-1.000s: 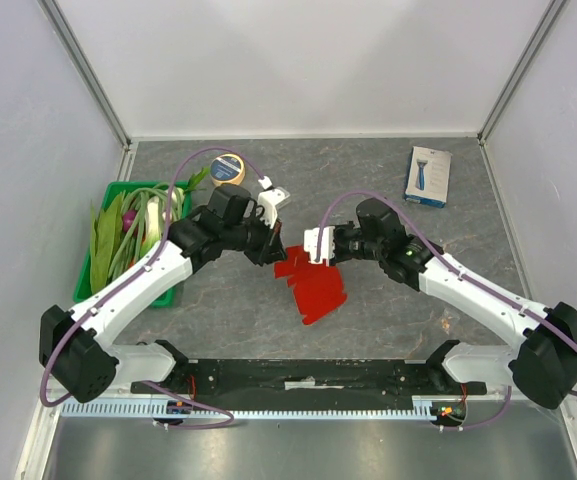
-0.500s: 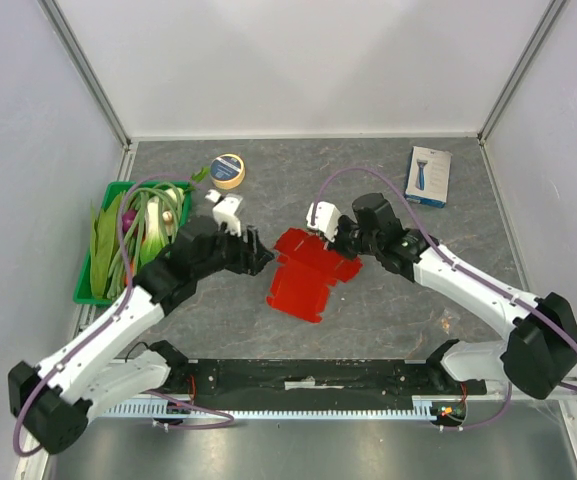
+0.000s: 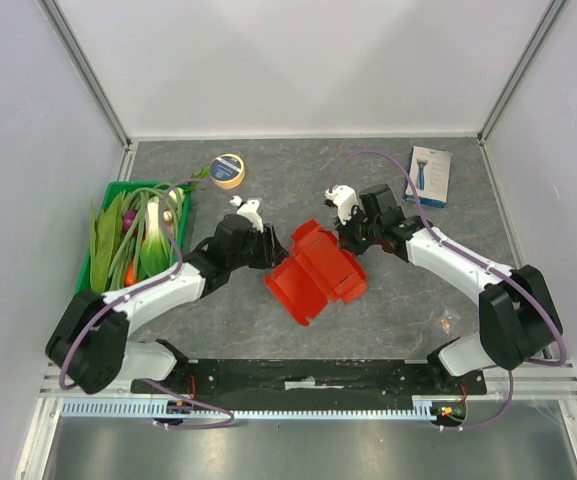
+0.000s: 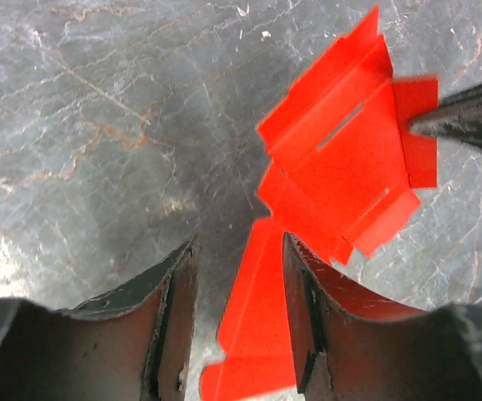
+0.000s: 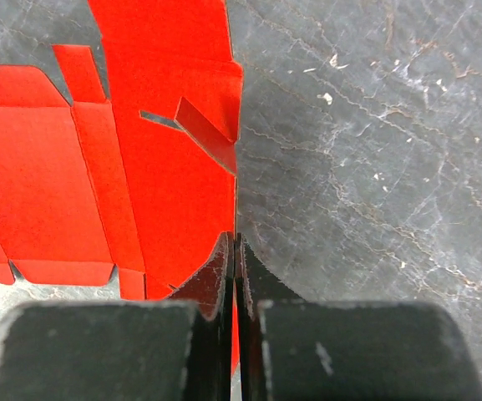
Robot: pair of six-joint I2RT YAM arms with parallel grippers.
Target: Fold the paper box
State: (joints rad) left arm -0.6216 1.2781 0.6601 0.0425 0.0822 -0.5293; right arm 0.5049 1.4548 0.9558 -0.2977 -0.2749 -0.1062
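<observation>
The paper box (image 3: 318, 272) is a glossy red blank with tabs and slots, partly folded and tilted off the table in the middle. My right gripper (image 3: 345, 240) is at its far right edge. In the right wrist view my right gripper (image 5: 235, 239) is shut on that thin edge of the paper box (image 5: 157, 175). My left gripper (image 3: 275, 252) is at the blank's left side. The left wrist view shows my left gripper (image 4: 241, 242) open, with a narrow flap of the paper box (image 4: 341, 159) lying between the fingers, nearer the right one (image 4: 303, 301).
A green tray (image 3: 81, 285) of leafy vegetables stands at the left. A tape roll (image 3: 228, 171) lies at the back left, and a white-and-blue retail box (image 3: 427, 176) at the back right. Grey walls enclose the table on three sides.
My left gripper let go of the blank, drew back, then returned to its left side, open. My right gripper, shut on the far edge, swung the blank down.
</observation>
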